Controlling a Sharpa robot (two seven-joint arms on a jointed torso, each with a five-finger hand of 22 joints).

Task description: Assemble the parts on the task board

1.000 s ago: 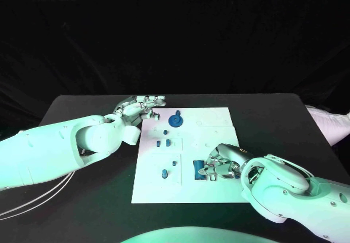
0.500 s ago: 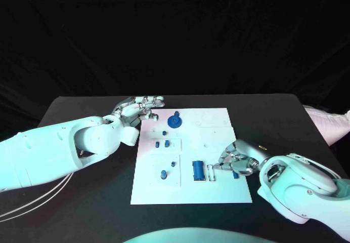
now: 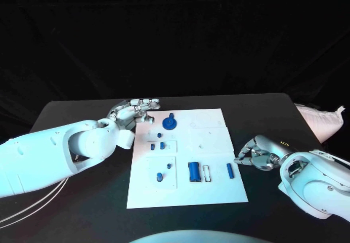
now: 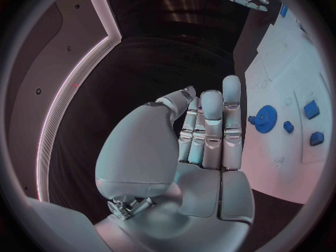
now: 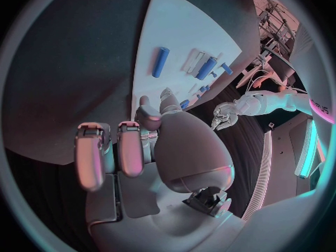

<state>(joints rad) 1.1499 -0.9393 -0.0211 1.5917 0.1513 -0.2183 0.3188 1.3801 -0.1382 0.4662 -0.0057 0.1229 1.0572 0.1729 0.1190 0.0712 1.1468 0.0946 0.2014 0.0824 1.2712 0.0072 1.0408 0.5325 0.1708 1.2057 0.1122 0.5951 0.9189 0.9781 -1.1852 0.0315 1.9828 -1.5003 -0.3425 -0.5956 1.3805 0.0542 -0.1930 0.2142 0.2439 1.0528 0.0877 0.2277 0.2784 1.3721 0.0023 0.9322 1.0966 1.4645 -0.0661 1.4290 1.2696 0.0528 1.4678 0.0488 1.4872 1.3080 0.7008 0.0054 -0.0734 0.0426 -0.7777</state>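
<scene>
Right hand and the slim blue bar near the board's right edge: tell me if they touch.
Apart. The head view shows bare white board between the right hand and the slim blue bar, which lies alone on the task board.

The left hand (image 4: 203, 145), fingers straight, beside the task board (image 4: 280, 145).

Head overhead; wrist views behind hands

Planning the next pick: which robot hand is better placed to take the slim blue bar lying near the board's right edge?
The right robot hand. It sits empty just beside the slim blue bar on the white task board; the left robot hand is at the board's far left corner.
</scene>
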